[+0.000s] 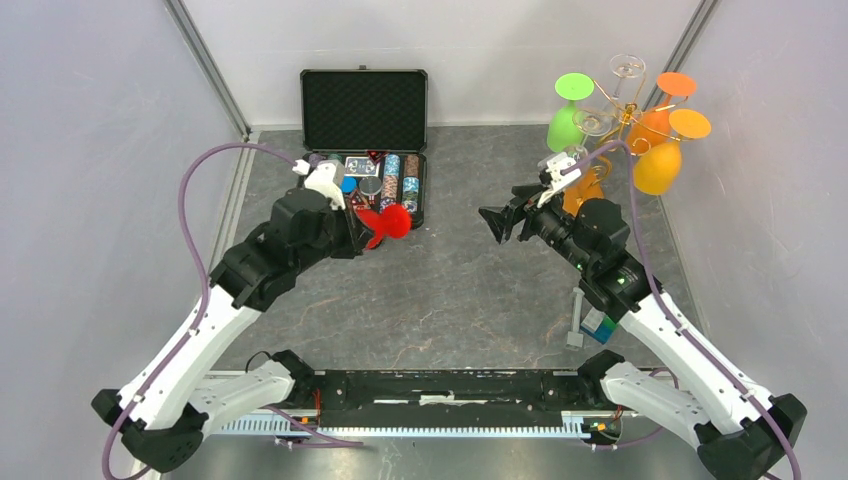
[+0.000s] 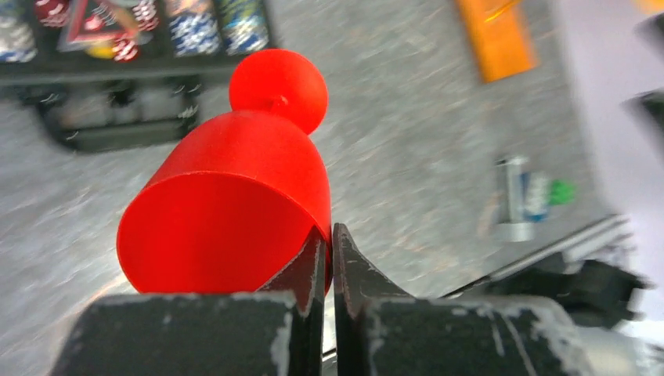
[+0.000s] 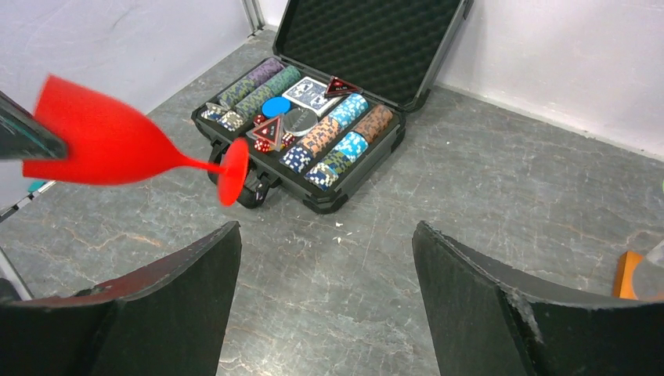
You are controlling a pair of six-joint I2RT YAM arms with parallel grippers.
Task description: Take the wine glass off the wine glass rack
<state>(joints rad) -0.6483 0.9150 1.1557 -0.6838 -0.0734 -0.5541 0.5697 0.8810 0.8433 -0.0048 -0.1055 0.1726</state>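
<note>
Red wine glass (image 2: 227, 204) tight in left end effector (image 2: 330, 239), chip case (image 1: 365, 105) just behind; right end effector (image 3: 326, 229) spread

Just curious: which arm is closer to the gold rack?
Right. The right gripper hovers just left of the wine glass rack; the left gripper, holding the red glass, is farther left.
</note>
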